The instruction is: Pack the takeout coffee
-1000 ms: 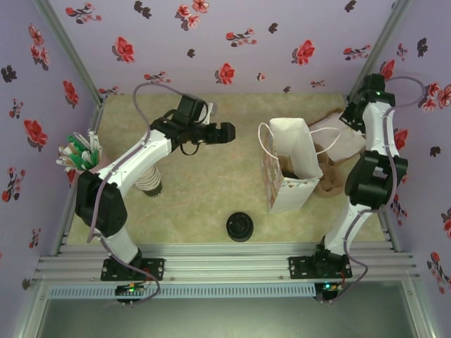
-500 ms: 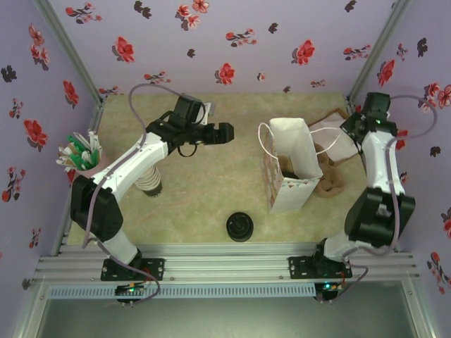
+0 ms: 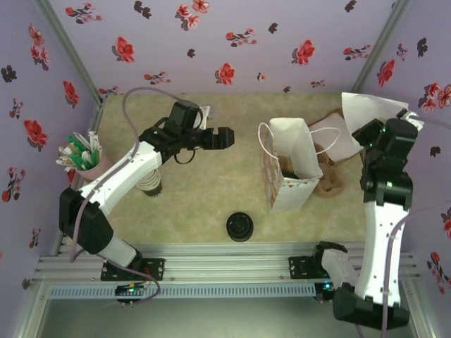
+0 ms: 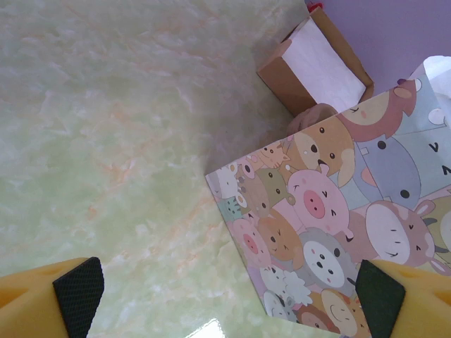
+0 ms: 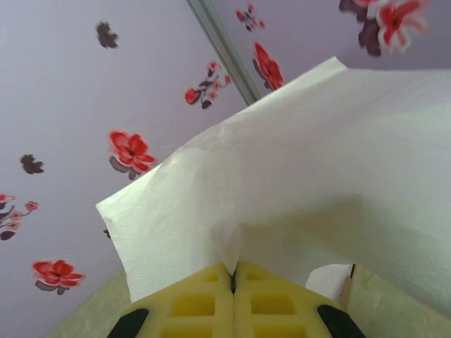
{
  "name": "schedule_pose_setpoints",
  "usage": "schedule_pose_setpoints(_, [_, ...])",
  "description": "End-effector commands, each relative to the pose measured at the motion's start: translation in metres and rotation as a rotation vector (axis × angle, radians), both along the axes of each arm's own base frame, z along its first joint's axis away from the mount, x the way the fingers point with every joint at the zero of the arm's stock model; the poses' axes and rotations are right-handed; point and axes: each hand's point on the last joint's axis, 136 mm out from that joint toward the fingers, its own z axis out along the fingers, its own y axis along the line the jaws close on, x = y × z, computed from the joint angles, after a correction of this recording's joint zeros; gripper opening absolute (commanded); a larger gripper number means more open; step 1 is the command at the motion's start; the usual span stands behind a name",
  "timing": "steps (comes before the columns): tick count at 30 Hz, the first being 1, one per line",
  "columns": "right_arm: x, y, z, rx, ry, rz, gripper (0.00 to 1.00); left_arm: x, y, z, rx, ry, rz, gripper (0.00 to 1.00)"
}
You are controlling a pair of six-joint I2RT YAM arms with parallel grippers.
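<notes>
The top camera looks steeply down from behind the arm bases over the whole table (image 3: 204, 204). The left wrist camera faces down, near the cartoon-printed bag (image 4: 338, 239), which the top view shares. The right wrist camera tilts upward, close against a white paper sheet (image 5: 317, 162).

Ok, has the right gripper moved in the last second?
Yes. The right gripper, shut on a white paper sheet, has risen and swung right in the top view, away from the standing gift bag, which stayed put.
</notes>
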Motion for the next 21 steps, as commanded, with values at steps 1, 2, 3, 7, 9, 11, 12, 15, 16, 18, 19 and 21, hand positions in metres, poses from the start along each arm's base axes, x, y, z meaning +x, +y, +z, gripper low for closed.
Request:
schedule_pose_setpoints(1, [-0.026,0.011,0.034,-0.077,-0.058,0.044,0.0,-0.005,0.004,0.014,-0.025,-0.033,0.022,0.95])
schedule_pose_setpoints(2, [-0.032,0.018,0.043,-0.092,-0.074,0.078,0.0,-0.007,0.005,0.013,-0.023,-0.031,0.022,0.95])
schedule_pose_setpoints(3, [-0.035,0.025,0.051,-0.105,-0.085,0.121,0.0,-0.008,0.006,0.013,-0.021,-0.031,0.025,0.95])
schedule_pose_setpoints(7, [-0.044,0.067,0.075,-0.107,-0.086,0.358,0.0,-0.014,0.011,0.015,-0.015,-0.038,0.034,0.95])
schedule_pose_setpoints(9, [-0.047,0.085,0.077,-0.086,-0.054,0.463,0.0,-0.016,0.013,0.015,-0.013,-0.04,0.037,0.95])
schedule_pose_setpoints(11, [-0.052,0.102,0.076,-0.059,-0.024,0.562,0.0,-0.018,0.016,0.015,-0.01,-0.042,0.042,0.95])
schedule_pose_setpoints(12, [-0.054,0.108,0.075,-0.047,-0.01,0.596,0.0,-0.019,0.017,0.014,-0.009,-0.042,0.045,0.95])
schedule_pose_setpoints(15, [-0.062,0.117,0.067,-0.028,0.065,0.652,0.0,-0.021,0.02,0.013,-0.003,-0.04,0.051,0.95])
schedule_pose_setpoints(16, [-0.064,0.119,0.064,-0.029,0.088,0.663,0.0,-0.022,0.021,0.014,-0.002,-0.042,0.053,0.95])
schedule_pose_setpoints(18, [-0.066,0.121,0.058,-0.025,0.123,0.672,0.0,-0.023,0.022,0.013,0.001,-0.043,0.054,0.95])
schedule_pose_setpoints(19, [-0.066,0.122,0.053,-0.017,0.149,0.679,0.0,-0.024,0.023,0.013,0.003,-0.042,0.056,0.95])
schedule_pose_setpoints(21, [-0.068,0.124,0.045,-0.02,0.194,0.69,0.0,-0.024,0.024,0.013,0.005,-0.042,0.058,0.96])
